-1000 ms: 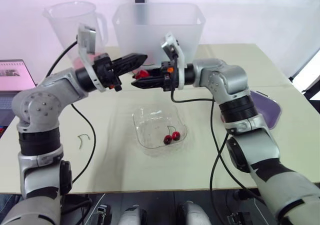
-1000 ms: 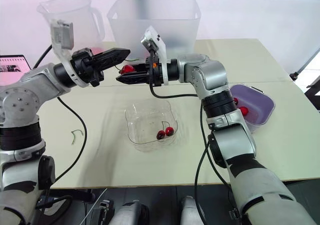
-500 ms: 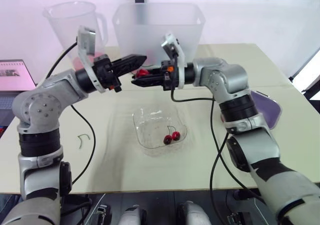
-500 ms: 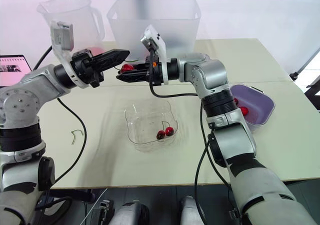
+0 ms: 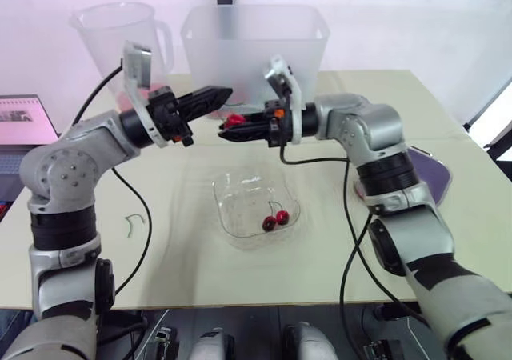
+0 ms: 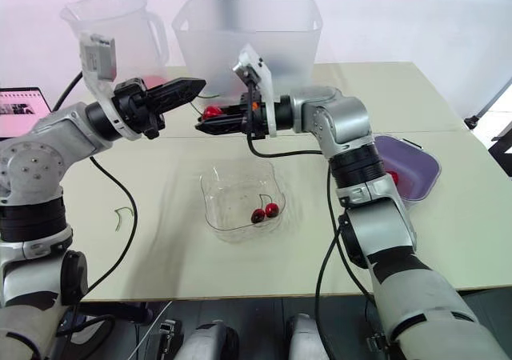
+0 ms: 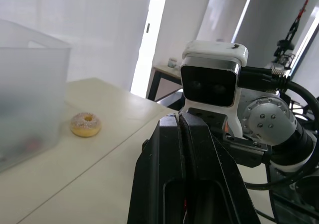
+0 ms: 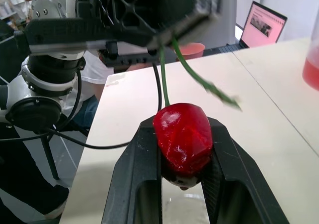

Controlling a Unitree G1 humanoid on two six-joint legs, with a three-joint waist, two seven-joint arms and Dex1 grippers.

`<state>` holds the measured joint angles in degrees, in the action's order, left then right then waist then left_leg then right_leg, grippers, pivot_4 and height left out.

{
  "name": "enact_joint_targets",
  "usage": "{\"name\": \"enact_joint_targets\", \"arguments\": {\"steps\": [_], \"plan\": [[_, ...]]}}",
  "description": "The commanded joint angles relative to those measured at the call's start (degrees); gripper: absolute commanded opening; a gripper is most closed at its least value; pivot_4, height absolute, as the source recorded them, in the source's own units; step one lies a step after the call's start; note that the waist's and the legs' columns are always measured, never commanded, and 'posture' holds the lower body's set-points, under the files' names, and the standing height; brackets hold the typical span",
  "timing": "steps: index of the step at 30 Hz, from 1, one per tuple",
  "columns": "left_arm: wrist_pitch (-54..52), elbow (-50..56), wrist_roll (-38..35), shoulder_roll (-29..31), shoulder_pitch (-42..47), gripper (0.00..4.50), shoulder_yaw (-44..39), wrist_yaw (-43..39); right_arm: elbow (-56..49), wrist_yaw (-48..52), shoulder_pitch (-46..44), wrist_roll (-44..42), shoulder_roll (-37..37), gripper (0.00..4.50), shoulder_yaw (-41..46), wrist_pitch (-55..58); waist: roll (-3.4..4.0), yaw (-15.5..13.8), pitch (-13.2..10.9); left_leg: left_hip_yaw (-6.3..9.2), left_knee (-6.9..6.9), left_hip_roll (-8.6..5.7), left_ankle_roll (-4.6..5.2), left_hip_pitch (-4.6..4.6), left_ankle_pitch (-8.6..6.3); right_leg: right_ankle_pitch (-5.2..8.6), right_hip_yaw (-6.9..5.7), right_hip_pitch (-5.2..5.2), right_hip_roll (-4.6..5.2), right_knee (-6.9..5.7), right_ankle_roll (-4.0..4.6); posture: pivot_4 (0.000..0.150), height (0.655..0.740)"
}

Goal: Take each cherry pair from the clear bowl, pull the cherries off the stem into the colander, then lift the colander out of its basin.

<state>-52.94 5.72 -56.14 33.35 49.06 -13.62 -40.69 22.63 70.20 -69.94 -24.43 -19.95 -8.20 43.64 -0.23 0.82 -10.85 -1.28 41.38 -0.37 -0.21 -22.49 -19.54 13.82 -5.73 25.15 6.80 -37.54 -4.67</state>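
We note a pale table (image 6: 160,256) in a bright curtained room, frosted bin (image 6: 248,32) and jug (image 6: 112,24) at the back, right gripper (image 6: 210,122) clamped on a cherry (image 8: 182,134) above the clear bowl (image 6: 216,192), left gripper (image 6: 188,86) pinching its stem (image 8: 162,79), one cherry pair (image 6: 264,212) in the bowl, purple basin (image 6: 416,168) at right.

Cherry pair (image 5: 274,218) in bowl (image 5: 234,206), tub (image 5: 252,44) behind

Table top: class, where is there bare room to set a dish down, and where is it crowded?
Bare: the table strip in front of the clear bowl; the patch between that bowl and the purple basin. Crowded: the back, where left gripper and right gripper hold a cherry and its stem before the frosted bin.
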Motion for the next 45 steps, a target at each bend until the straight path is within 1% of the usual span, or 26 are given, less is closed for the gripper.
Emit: {"name": "enact_joint_targets", "arguments": {"steps": [1, 5, 10, 13, 15, 18, 21, 25, 27, 31, 34, 38, 39, 40, 44, 45], "plan": [[1.7, 1.6, -0.3, 0.3, 0.7, 0.0, -1.6, 0.0, -2.4, -0.3, 1.7, 0.3, -2.7, 0.6, -0.1, 2.8, 0.0, 0.0, 0.0, 0.0, 0.0, 0.0, 0.0, 0.0, 0.0, 0.0, 0.0, 0.0, 0.0, 0.0, 0.0, 0.15, 0.6886], [2.2, 1.5, -0.4, -0.1, 0.5, 0.0, -1.3, -0.1, -5.4, -0.5, 3.3, -0.6, -6.0, 0.6, 1.0, 5.5, 0.0, -0.1, 0.0, 0.0, -0.01, 0.0, 0.0, 0.0, 0.0, 0.0, 0.0, 0.0, 0.01, 0.05, 0.0, 0.15, 0.6886], [2.7, 1.1, -0.2, -0.4, 0.7, 0.0, -1.1, -0.1, -6.6, -0.6, 4.7, -0.5, -9.3, 0.6, 1.1, 6.6, 0.0, 0.0, 0.0, -0.02, -0.04, 0.01, 0.0, 0.0, 0.0, 0.0, 0.01, 0.02, -0.01, 0.19, 0.0, 0.15, 0.6886], [2.7, 1.4, -0.4, -0.4, 0.1, 0.0, -1.4, -0.1, -6.0, -0.2, 4.5, 0.0, -13.9, 0.6, 2.6, 6.4, 0.0, -0.1, 0.0, -0.04, -0.05, 0.02, 0.0, 0.01, 0.0, 0.0, 0.0, 0.02, -0.01, 0.2, 0.0, 0.15, 0.6886], [2.6, 2.0, -0.6, -0.2, -0.5, 0.0, -1.8, 0.2, -5.4, 0.7, 4.2, 0.8, -18.3, 0.6, 3.3, 5.7, 0.0, -0.5, 0.0, -0.03, -0.04, -0.01, 0.0, -0.01, 0.0, 0.0, 0.0, 0.02, 0.01, 0.23, 0.0, 0.15, 0.6886], [2.4, 3.5, -1.1, 0.3, -2.1, 0.0, -3.0, 1.2, -1.4, 3.2, 3.8, 4.2, -27.0, 0.6, 3.2, 1.2, -0.03, -0.6, 0.0, -0.05, -0.04, -0.03, 0.01, -0.01, -0.01, 0.0, 0.01, -0.03, 0.04, 0.3, 0.0, 0.15, 0.6886], [2.5, 5.5, -1.7, 0.6, -4.6, 0.0, -4.4, 2.5, 6.5, 4.9, 3.5, 10.7, -34.7, 0.6, 0.2, -5.3, -0.03, -0.7, 0.0, -0.07, -0.06, -0.03, 0.01, 0.0, -0.01, 0.0, 0.02, -0.02, 0.03, 0.31, 0.0, 0.15, 0.6886], [2.6, 8.6, -2.1, 0.8, -8.7, 0.0, -5.3, 3.5, 15.3, 7.1, 4.6, 18.6, -40.0, 0.6, -3.3, -16.4, -0.03, 0.0, 0.0, -0.13, -0.13, 0.01, 0.01, 0.06, 0.0, 0.0, 0.05, -0.02, 0.01, 0.3, 0.0, 0.15, 0.6886], [2.8, 9.9, -2.3, 0.7, -11.0, 0.0, -6.1, 4.1, 18.5, 7.3, 5.4, 21.8, -41.1, 0.6, -4.6, -20.7, -0.03, 0.2, 0.0, -0.21, -0.19, 0.06, 0.01, 0.13, 0.0, 0.0, 0.13, -0.01, -0.01, 0.3, 0.0, 0.15, 0.6886], [3.5, 10.7, -2.2, 0.9, -14.0, 0.0, -6.3, 5.1, 19.3, 8.2, 7.5, 25.5, -40.9, 0.6, -6.1, -23.7, -0.03, 0.0, 0.0, -0.24, -0.2, 0.1, -0.02, 0.15, 0.01, 0.0, 0.14, 0.01, -0.03, 0.29, 0.0, 0.15, 0.6886], [3.8, 11.1, -2.4, 1.1, -15.1, 0.0, -6.4, 5.5, 21.7, 5.2, 9.1, 29.0, -40.2, 0.6, -7.0, -27.5, -0.02, -0.2, 0.0, -0.23, -0.15, 0.08, -0.02, 0.13, 0.01, 0.0, 0.14, 0.0, -0.01, 0.29, 0.0, 0.15, 0.6886], [3.4, 12.1, -2.8, 2.0, -16.7, 0.0, -6.9, 5.7, 28.0, -0.7, 8.9, 32.6, -37.5, 0.6, -7.2, -31.2, -0.03, -0.3, 0.0, -0.18, -0.08, 0.05, -0.02, 0.1, 0.01, 0.0, 0.11, -0.06, 0.01, 0.3, 0.0, 0.15, 0.6886], [3.4, 12.4, -2.9, 2.1, -17.0, 0.0, -7.0, 5.9, 29.5, -1.6, 8.4, 33.6, -37.3, 1.52, -7.4, -32.0, -0.02, -0.4, 0.0, -0.17, -0.08, 0.05, -0.02, 0.1, 0.01, 0.0, 0.12, -0.06, 0.01, 0.3, 0.0, 0.15, 0.6886], [3.4, 12.7, -3.2, 2.3, -17.4, 0.0, -7.3, 6.2, 30.9, -2.6, 7.8, 34.5, -37.0, 1.76, -7.6, -32.9, -0.02, -0.4, 0.0, -0.17, -0.09, 0.04, -0.02, 0.1, 0.01, 0.0, 0.11, -0.06, 0.01, 0.3, 0.0, 0.15, 0.6886], [2.9, 14.6, -4.4, 3.1, -19.8, 0.0, -8.9, 7.5, 34.6, -3.2, 4.6, 36.6, -36.3, 3.76, -7.6, -34.4, -0.01, -0.1, 0.0, -0.18, -0.09, 0.05, -0.02, 0.1, 0.01, 0.0, 0.11, -0.06, 0.01, 0.31, 0.0, 0.15, 0.6886], [2.7, 15.3, -5.0, 3.3, -20.7, 0.0, -9.5, 8.0, 35.1, -3.1, 3.8, 36.9, -36.1, 4.18, -7.4, -34.6, -0.01, 0.1, 0.0, -0.18, -0.1, 0.05, -0.02, 0.11, 0.01, 0.01, 0.11, -0.05, 0.01, 0.31, 0.0, 0.15, 0.6886]]}}
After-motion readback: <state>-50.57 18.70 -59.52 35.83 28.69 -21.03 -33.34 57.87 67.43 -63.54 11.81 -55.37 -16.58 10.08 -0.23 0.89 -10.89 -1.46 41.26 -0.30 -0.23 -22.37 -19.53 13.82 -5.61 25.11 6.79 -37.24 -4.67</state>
